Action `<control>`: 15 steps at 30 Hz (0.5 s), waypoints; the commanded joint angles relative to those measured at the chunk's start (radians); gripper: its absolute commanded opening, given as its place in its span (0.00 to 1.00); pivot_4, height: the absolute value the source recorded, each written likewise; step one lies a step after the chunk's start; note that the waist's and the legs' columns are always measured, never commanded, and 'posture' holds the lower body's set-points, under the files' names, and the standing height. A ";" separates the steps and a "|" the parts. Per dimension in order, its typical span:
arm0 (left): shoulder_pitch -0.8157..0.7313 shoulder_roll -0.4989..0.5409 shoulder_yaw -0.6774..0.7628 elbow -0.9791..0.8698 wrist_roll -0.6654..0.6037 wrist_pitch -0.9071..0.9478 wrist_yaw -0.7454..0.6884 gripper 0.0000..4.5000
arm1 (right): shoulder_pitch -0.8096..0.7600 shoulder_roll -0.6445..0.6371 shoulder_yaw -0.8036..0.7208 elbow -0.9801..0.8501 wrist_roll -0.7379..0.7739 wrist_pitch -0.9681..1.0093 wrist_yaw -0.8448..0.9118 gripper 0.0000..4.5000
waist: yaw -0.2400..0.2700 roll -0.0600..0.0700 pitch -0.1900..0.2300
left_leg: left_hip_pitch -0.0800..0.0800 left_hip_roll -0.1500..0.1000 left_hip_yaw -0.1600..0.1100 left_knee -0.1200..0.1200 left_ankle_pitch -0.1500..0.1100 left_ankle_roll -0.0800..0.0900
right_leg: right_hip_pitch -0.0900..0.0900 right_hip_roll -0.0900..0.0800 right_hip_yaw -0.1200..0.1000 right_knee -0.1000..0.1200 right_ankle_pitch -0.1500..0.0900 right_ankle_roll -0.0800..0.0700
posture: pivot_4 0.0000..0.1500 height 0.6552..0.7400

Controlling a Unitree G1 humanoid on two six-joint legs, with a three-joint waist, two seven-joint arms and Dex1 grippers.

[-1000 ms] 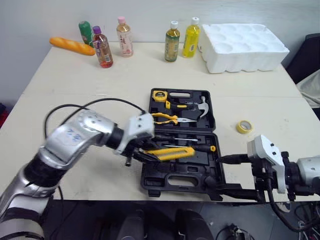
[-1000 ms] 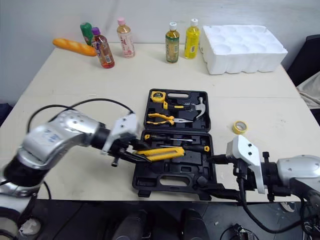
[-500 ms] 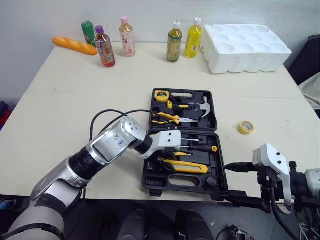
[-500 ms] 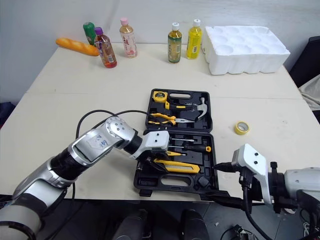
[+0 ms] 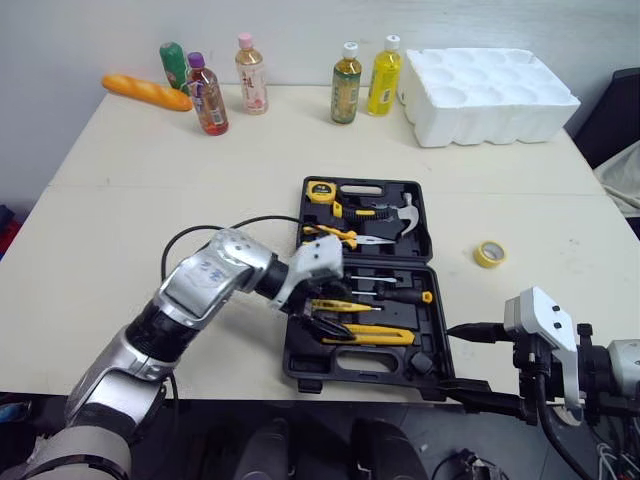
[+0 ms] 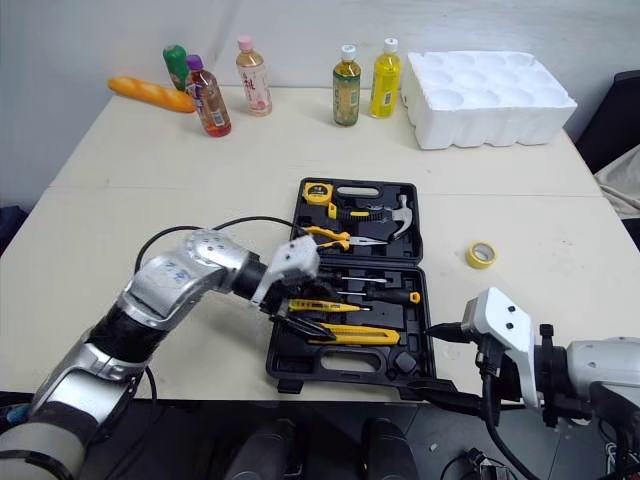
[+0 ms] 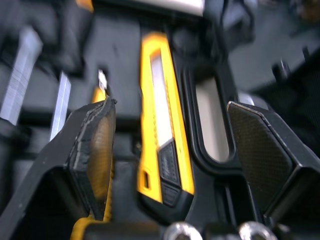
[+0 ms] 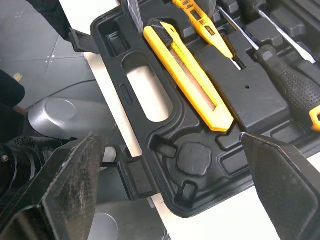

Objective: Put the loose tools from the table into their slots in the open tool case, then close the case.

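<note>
Progress check: most of the kit looks seated in the tool case [image 5: 297, 368], which lies open in the middle of the frame. The tape measure [image 5: 318, 191], hammer [image 5: 405, 212] and pliers [image 5: 335, 236] sit in the upper half, with a screwdriver [image 5: 395, 295] and the yellow utility knife [image 5: 375, 337] in the lower half.

The left gripper [image 5: 318, 320] hovers over the left side of that lower half. In its wrist view the jaws are spread, and the knife lies between them in its slot without being pinched. So I'd say the knife is placed.

What's left, as far as I can tell, is the yellow tape roll [image 5: 489, 253]. It sits loose on the table [image 5: 150, 200], well right of the case. After that the lid needs folding shut.

The right gripper [image 5: 468, 366] hangs at the lower right, just off the case's corner, with its jaws wide apart and holding nothing. It seems the obvious one to go for the tape.
</note>
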 commanded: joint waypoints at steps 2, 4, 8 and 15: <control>0.107 -0.039 0.069 0.011 -0.060 -0.200 -0.088 0.49 | -0.009 0.012 -0.008 -0.011 -0.004 -0.028 -0.006 1.00 | 0.003 0.000 0.000 | 0.000 0.000 0.000 0.001 0.000 0.000 | 0.000 0.000 0.000 0.000 0.000 0.000 | 1.00 0.98; 0.127 -0.049 0.051 0.027 -0.032 -0.231 -0.083 0.28 | -0.008 0.010 -0.003 -0.014 0.002 -0.023 -0.009 1.00 | 0.007 0.000 0.000 | 0.000 0.000 -0.001 0.003 0.000 0.000 | 0.001 0.000 -0.001 -0.001 0.000 0.000 | 1.00 0.98; 0.143 -0.072 0.011 0.048 0.020 -0.269 -0.065 0.01 | -0.024 0.008 0.003 -0.016 0.013 -0.020 -0.017 1.00 | 0.006 0.000 0.000 | 0.000 0.000 -0.001 0.006 -0.001 0.001 | 0.002 -0.001 -0.001 -0.001 0.000 0.000 | 1.00 0.98; 0.163 -0.083 -0.038 0.120 0.117 -0.338 -0.039 0.01 | -0.038 0.004 0.009 -0.016 0.017 -0.018 -0.020 1.00 | 0.001 0.000 0.000 | 0.000 0.000 -0.001 0.006 -0.002 0.002 | 0.002 -0.001 -0.001 0.000 0.000 0.000 | 1.00 0.98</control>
